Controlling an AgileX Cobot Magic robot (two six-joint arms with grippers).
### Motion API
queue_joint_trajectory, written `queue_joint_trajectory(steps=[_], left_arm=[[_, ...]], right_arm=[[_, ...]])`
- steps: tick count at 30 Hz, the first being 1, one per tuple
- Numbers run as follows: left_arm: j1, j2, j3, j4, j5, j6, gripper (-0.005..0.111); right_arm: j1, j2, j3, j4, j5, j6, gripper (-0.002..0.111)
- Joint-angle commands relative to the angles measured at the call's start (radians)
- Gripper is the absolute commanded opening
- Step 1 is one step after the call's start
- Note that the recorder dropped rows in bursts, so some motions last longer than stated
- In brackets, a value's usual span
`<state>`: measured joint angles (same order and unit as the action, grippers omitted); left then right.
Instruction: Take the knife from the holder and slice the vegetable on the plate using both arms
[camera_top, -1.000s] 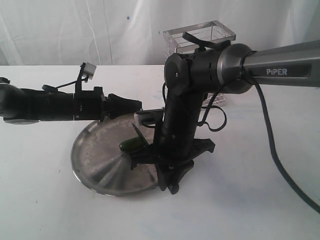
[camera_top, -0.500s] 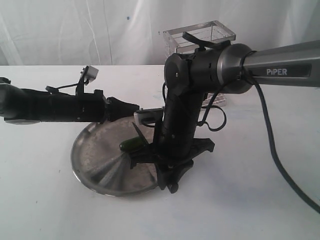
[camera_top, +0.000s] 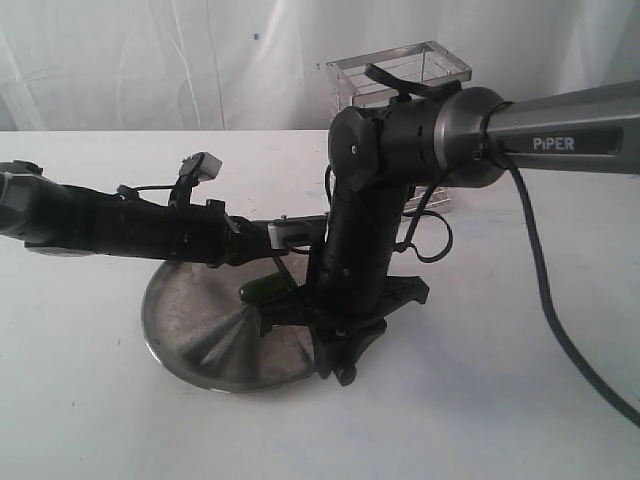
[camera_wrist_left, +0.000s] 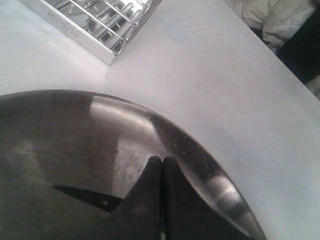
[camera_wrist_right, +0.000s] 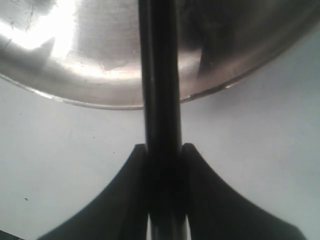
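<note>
Black on both sides, the right gripper's (camera_wrist_right: 161, 149) two fingers stand a little apart and press against the slim dark handle of the knife (camera_wrist_right: 160, 80), which runs straight out between them and across the rim of the plate (camera_wrist_right: 75, 60). The left gripper (camera_wrist_left: 161, 160) is closed tight, finger against finger, with nothing between them; it hangs low over the far part of the plate, whether it touches the metal I cannot tell. In the exterior view the vegetable (camera_top: 262, 289), a small dark green stub, lies on the steel plate just beside the right arm's (camera_top: 355, 250) lower end and under the left gripper's tip. The knife's blade is probably the thin dark sliver just above it, though the arms crowd that spot. The holder (camera_top: 400, 75), a silver wire basket, stands behind the right arm, apart from the plate. Everything rests on a plain white table (camera_top: 100, 420), with white cloth (camera_top: 150, 60) hung behind it
</note>
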<state>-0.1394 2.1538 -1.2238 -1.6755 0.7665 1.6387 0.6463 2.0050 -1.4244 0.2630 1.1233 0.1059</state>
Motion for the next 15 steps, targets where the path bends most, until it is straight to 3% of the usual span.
queue_joint_trajectory(steps=[1,15], left_arm=[[-0.003,-0.001,0.007,0.003,0.008,0.01,0.0],[-0.003,-0.001,0.007,0.057,-0.071,-0.057,0.0]], right_arm=[[0.001,-0.007,-0.001,-0.01,-0.001,0.003,0.0],[0.001,-0.007,0.007,-0.003,-0.008,0.003,0.0]])
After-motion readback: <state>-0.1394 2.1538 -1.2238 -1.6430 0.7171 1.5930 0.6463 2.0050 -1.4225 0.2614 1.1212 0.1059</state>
